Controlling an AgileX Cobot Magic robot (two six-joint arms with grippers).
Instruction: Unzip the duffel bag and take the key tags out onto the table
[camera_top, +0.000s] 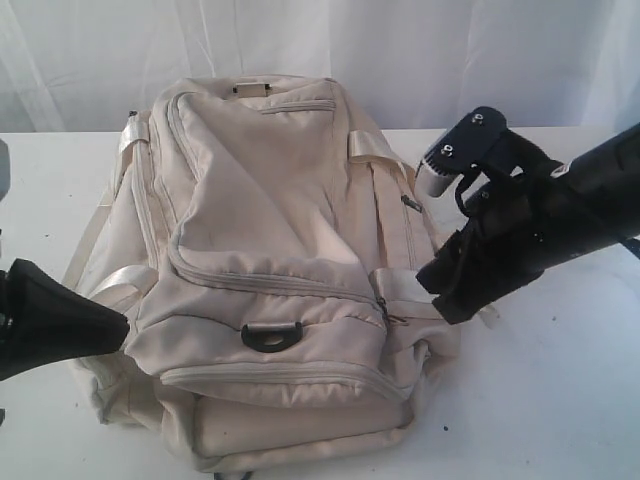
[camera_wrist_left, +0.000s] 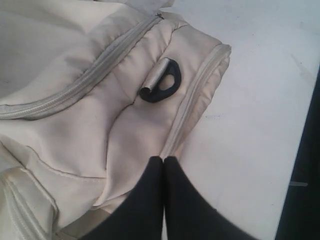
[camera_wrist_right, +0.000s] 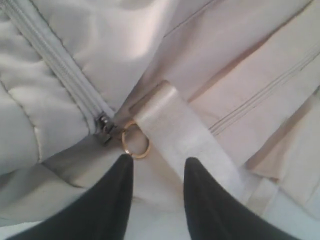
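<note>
Unzipping stage, not yet under way: cream duffel bag mid-table, every visible zip closed, black D-ring at the near end. No sign of the key tags; presumably inside. At the bag's right side, right gripper parted, holding nothing, both fingertips short of the gold pull ring on the zip slider, beside a webbing strap. At the near-left corner, left gripper fully closed, tips in the air, clear of the bag; no fabric is pinched. Next, likely: close on the ring, then draw along the zip track while steadying the bag.
</note>
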